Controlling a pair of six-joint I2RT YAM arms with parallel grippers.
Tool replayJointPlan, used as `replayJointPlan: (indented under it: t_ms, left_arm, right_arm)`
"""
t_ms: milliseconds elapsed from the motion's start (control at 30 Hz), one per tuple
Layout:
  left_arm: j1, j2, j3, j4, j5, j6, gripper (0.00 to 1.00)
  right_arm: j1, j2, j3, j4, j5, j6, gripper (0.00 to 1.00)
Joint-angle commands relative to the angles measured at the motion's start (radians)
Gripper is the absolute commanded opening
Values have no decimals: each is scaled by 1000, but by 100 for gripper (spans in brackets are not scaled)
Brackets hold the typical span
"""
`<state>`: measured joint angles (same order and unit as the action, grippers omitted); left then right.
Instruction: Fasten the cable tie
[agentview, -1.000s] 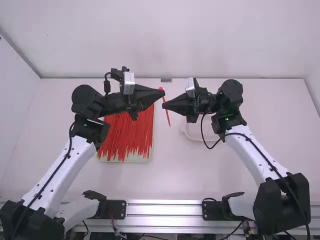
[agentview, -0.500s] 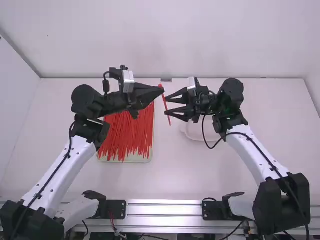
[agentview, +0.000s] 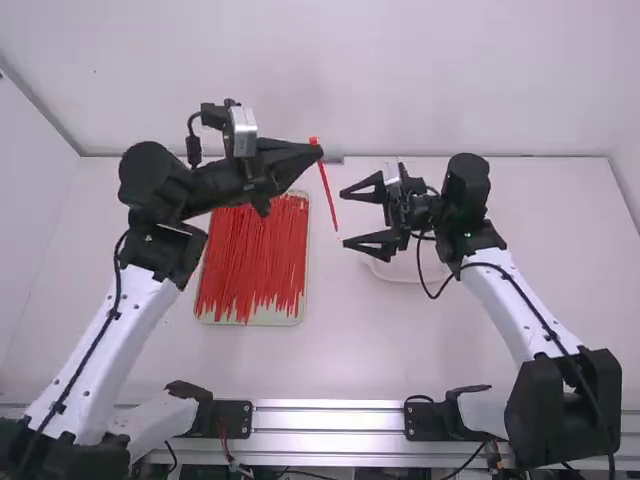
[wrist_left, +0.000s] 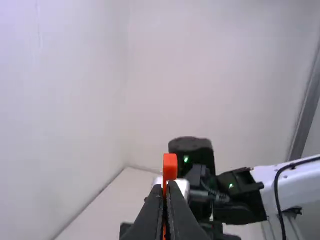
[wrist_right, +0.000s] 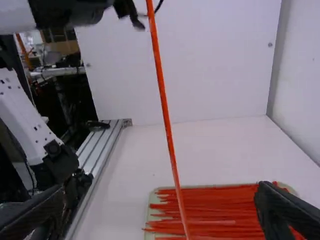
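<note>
Raised left tool pinching cable tie, right tool beside, spread

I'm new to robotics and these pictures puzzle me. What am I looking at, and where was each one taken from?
These are two white robot arms with black joints, standing at a white table. One picture looks down from above and behind them. The other two come from small cameras on the arms' wrists. The left gripper is shut on the head of a single long red plastic cable tie, which hangs down in the air. The right gripper is open wide, facing the tie's lower part. On the table lies a flat pale tray piled with more red cable ties.
</note>
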<state>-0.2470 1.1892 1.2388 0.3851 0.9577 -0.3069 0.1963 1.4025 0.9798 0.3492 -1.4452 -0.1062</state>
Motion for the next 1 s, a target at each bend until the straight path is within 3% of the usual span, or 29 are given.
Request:
replayJointPlan:
  t_ms: [0,367,667,733,800,833,967]
  left_arm:
    - [6,29,109,-46,51,49,2]
    - [6,268,420,-91,318,-75,2]
    - [8,346,468,-89,315,-167,2]
    - [4,346,468,-68,307,-192,2]
    - [2,343,468,-6,319,-233,2]
    - [2,340,468,23,328,-249,2]
    - [2,339,468,70,336,-290,2]
  right_arm:
    - [0,2,34,-29,-23,-85,100]
    - [5,2,34,-156,-3,-190,100]
    - [5,2,34,-147,2,-235,99]
    - [5,2,34,-145,3,-237,93]
    - [5,2,34,-143,3,-243,71]
    - [5,2,34,-135,3,-241,55]
    - [6,2,34,-117,7,-223,42]
